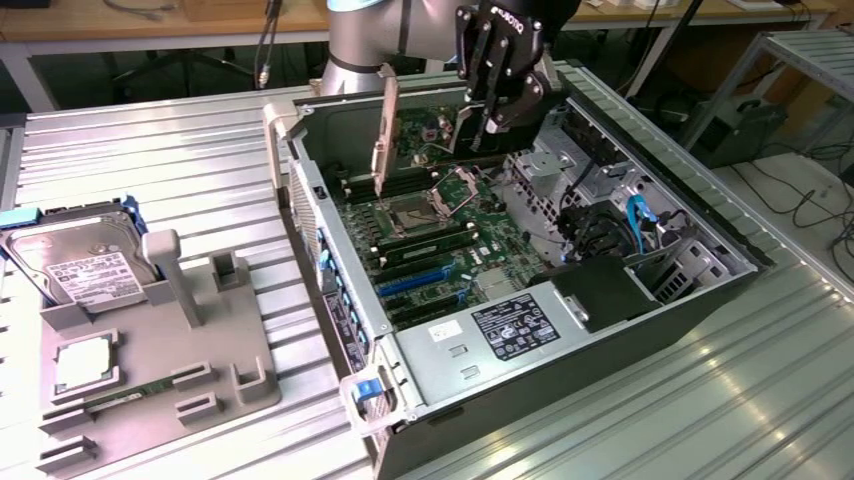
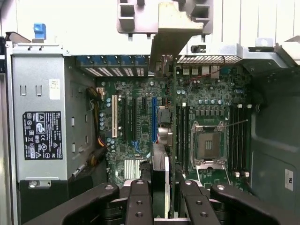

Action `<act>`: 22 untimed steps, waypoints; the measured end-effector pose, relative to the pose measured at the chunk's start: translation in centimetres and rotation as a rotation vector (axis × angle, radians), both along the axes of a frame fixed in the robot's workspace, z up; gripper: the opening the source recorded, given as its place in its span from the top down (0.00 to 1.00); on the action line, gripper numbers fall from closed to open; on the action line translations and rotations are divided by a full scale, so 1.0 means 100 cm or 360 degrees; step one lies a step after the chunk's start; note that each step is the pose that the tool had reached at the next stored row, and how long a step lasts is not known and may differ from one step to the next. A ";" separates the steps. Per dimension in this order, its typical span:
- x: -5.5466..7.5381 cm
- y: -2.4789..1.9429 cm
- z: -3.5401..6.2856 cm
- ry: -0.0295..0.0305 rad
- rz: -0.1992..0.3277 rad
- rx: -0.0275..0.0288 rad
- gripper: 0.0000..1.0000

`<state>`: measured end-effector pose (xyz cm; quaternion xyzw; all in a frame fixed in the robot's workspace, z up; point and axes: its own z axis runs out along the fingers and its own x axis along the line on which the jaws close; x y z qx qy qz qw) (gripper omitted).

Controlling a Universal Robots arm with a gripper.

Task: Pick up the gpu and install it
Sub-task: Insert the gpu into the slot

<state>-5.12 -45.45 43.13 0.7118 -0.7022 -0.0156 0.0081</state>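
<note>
The black gripper (image 2: 160,197) has its two fingers squeezed onto a thin flat green card with a long pale metal strip on one end, the gpu (image 2: 169,140). The card stands on its edge between the fingers. In the exterior view the gpu (image 1: 388,135) hangs under the gripper (image 1: 497,118), up in the air over the back part of the open case, with the pale strip pointing down.

Right under the card lies the big green board (image 2: 140,89) inside the grey metal computer case (image 1: 694,215). On that board are long slots, one white (image 2: 114,117) and one blue (image 2: 153,119), and a square silver chip socket (image 2: 207,145). A grey power box with a black label (image 2: 40,112) sits at one end of the case.

So the picking up looks done, and the step now is the putting in. I think the card's lower edge must line up straight over a long slot, and the metal strip must meet the case wall.

Off to the exterior view's left, a grey holder tray (image 1: 147,370) keeps a silver hard drive (image 1: 80,262).
</note>
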 end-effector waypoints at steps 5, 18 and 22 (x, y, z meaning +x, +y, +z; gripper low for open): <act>0.000 0.0000 0.0000 -0.00001 0.0078 0.00000 0.73; 0.000 0.0004 -0.0087 -0.00043 0.0097 -0.00009 0.73; 0.000 0.0004 -0.0164 -0.00048 0.0077 -0.00010 0.73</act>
